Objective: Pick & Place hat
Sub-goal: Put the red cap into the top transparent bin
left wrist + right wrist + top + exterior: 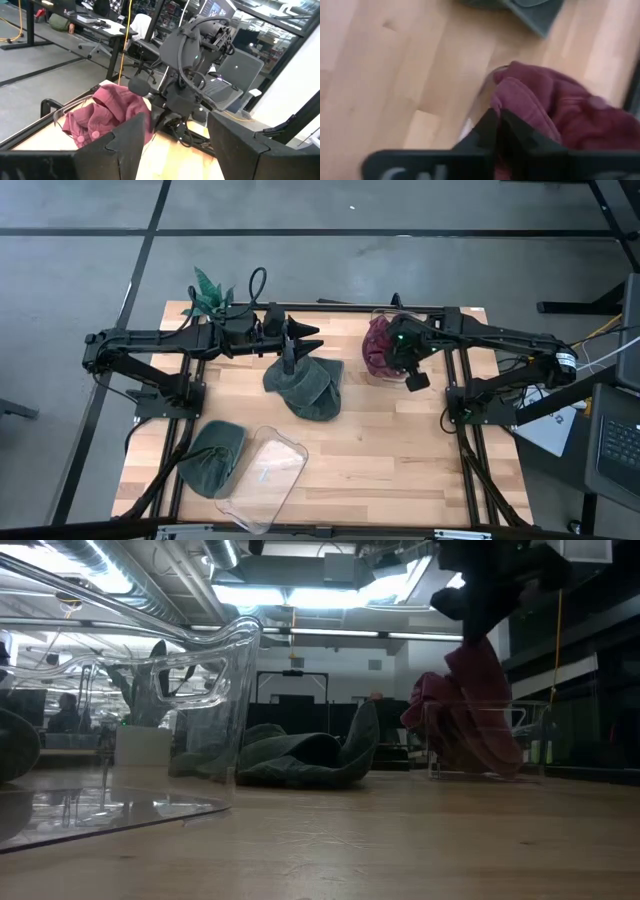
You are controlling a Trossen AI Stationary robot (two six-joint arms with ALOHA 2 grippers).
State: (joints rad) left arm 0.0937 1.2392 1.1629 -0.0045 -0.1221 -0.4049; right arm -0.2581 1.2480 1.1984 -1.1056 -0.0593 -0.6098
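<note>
- I see a green hat (212,460) beside a clear tray (268,472) on the worktop (390,450).
- My left gripper (308,337) hovers, jaws open, over another green hat (308,388).
- My right gripper (498,122) has its jaws closed on the maroon hat (381,348) in a clear bin (530,740).

A hat (381,348) sits in a bin (385,370) at the table's (400,450) back right, with the right gripper (408,365) above it. A second hat (308,385) lies mid-table under the left gripper (305,338). A third hat (213,458) lies front left beside an upright bin (265,476); a plant (210,295) stands back left.
</note>
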